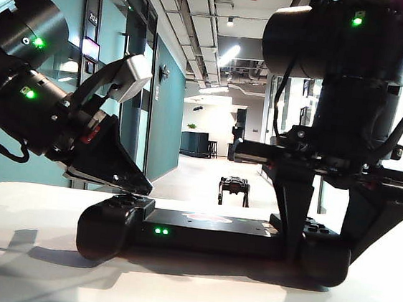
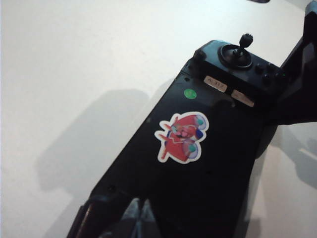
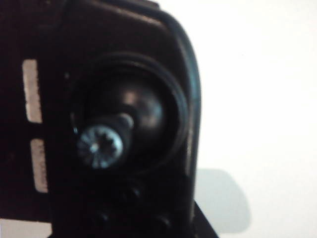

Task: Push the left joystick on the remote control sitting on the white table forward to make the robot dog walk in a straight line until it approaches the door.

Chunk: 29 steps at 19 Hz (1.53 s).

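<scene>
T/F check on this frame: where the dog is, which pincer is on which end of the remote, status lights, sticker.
1. The robot dog stands on the corridor floor beyond the table. True.
2. The left pincer is lifted high, far from the remote control. False: it is down at the remote's left end, though contact with the left joystick cannot be made out.
3. The right pincer straddles the remote's right end, one finger on each side. True.
4. The remote lies on a dark wooden bench. False: it lies on the white table.
5. Two small green lights glow on the remote's front edge. True.
6. The remote's flat middle is bare. False: a red cartoon sticker sits there.
</scene>
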{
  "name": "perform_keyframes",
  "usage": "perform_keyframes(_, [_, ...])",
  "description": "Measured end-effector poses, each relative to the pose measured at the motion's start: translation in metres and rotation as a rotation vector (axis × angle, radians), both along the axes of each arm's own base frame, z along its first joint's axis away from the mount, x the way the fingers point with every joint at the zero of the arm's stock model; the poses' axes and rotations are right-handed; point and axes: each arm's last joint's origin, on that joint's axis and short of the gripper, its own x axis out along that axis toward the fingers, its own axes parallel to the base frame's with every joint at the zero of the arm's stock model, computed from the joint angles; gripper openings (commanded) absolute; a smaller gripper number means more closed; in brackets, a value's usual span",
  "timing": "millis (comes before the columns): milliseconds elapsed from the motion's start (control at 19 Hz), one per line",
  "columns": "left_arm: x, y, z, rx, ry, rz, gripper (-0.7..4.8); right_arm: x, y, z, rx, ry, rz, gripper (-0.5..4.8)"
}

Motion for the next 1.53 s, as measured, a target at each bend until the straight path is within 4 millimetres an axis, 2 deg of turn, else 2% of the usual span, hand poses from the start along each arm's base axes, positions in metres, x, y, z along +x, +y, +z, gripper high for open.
perform_keyframes(842, [0.000,0.000,0.000,0.000,0.000,0.000,-0.05,0.000,0.000,0.000,0.000,0.000,0.000,1.98])
perform_keyframes(999, [0.001,-0.002,0.010,-0.017,0.034,-0.032,-0.05,0.000,0.000,0.000,0.003,0.003,-0.002,1.98])
perform_keyframes(1157, [-0.009,-0.001,0.080,-0.062,-0.042,-0.042,-0.05,0.000,-0.001,0.000,-0.004,-0.001,0.002,1.98])
perform_keyframes(1262, [-0.022,0.008,0.112,-0.060,-0.050,0.069,-0.05,0.001,-0.001,0.000,-0.010,-0.006,0.008,1.98])
perform_keyframes(1473, [-0.057,0.029,0.182,-0.164,-0.150,0.311,-0.05,0.001,-0.001,0.000,-0.009,-0.015,0.012,2.02])
perform_keyframes(1525, [-0.065,0.033,0.191,-0.185,-0.173,0.338,-0.05,0.002,-0.001,-0.001,-0.009,-0.019,0.018,2.03])
